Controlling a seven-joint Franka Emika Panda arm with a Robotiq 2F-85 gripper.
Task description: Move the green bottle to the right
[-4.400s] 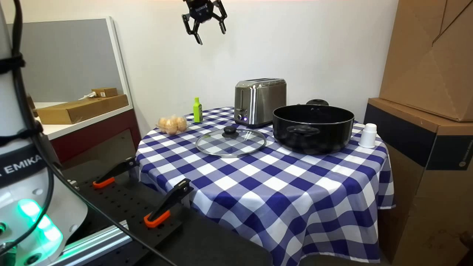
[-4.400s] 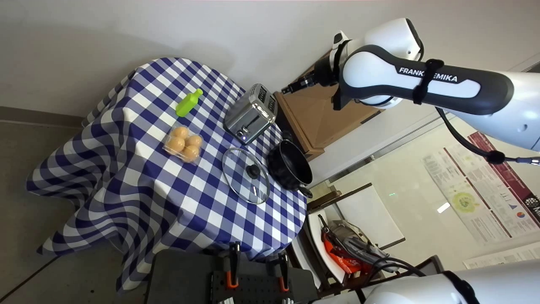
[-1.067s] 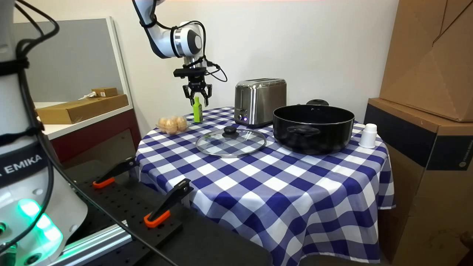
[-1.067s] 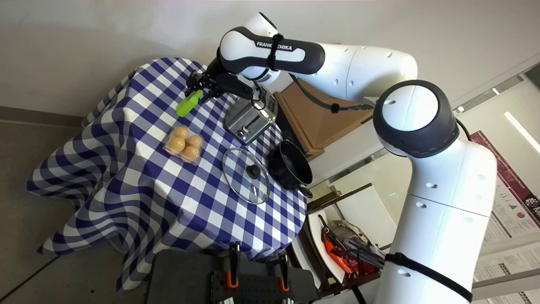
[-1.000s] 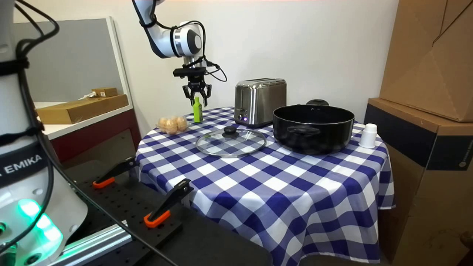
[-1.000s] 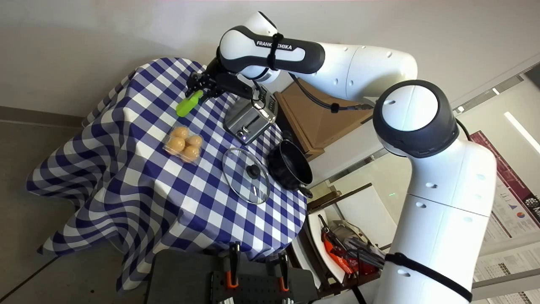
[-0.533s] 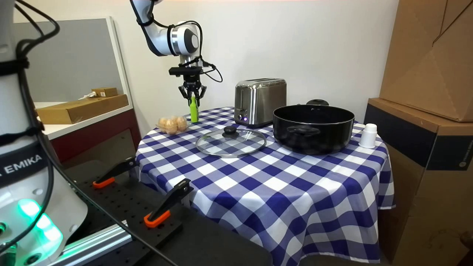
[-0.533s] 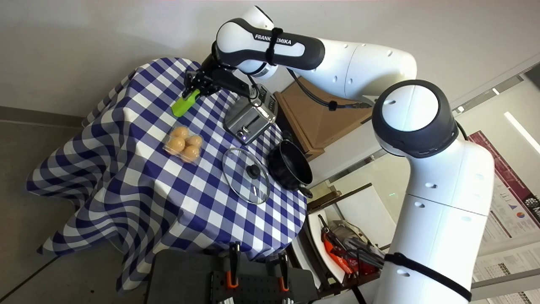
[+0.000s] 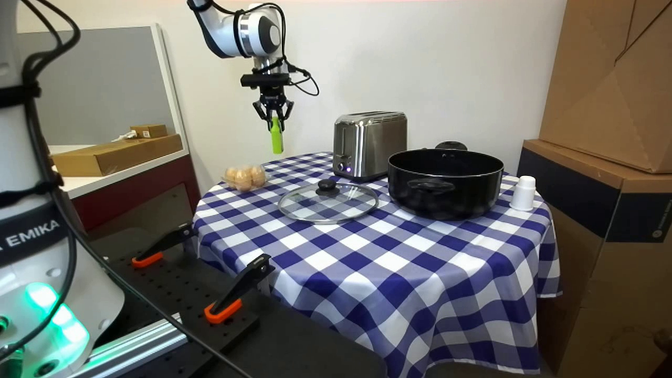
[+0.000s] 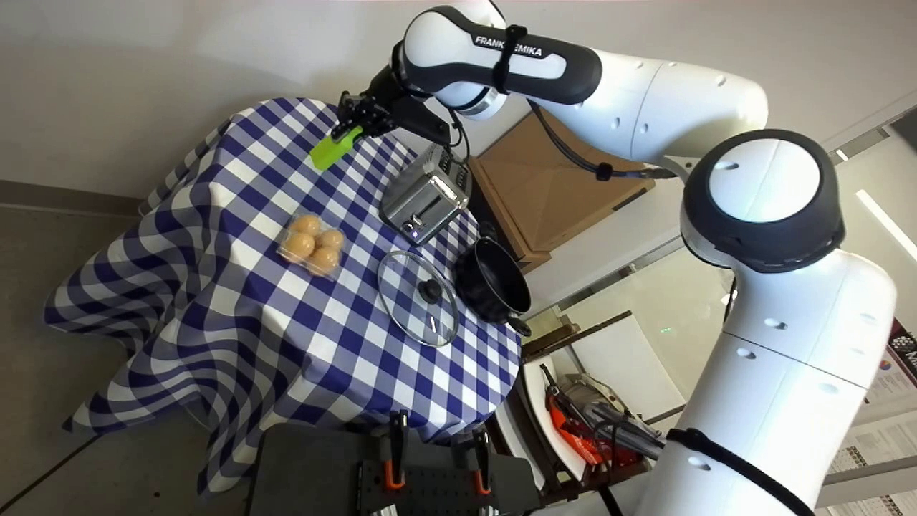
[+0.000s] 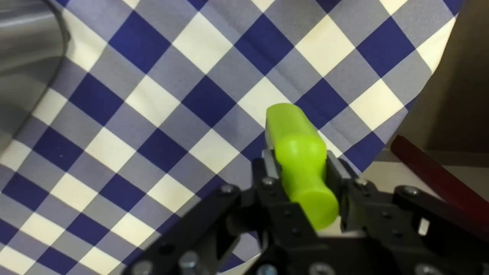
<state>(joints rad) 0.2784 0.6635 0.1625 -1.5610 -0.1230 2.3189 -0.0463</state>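
1. the gripper (image 9: 276, 127) pinched the green bottle (image 11: 300, 158) from both sides, its gap filled by the bottle's upper part.
2. the bottle hung roughly upright in the air above the checked tablecloth (image 9: 388, 257).

Green bottle (image 9: 277, 144) was bright yellow-green, cap (image 11: 318, 208) included. Gripper (image 9: 276, 127) was black with grey pads (image 11: 270, 164). Arm (image 10: 637, 107) was white with black trim. Tablecloth (image 9: 420, 283) was a blue-and-white check, in-between squares greyish blue. Toaster (image 9: 374, 146) was silver with a violet-blue light (image 9: 347, 169). Pot (image 9: 446, 194) was black; lid (image 9: 328, 207) clear glass, black knob (image 9: 326, 185). Eggs (image 9: 243, 179) were tan, cup stack (image 9: 523, 194) white. Clamps (image 9: 244, 284) were black and orange, big box (image 9: 611, 79) brown. Base lights (image 9: 73, 332) glowed green.
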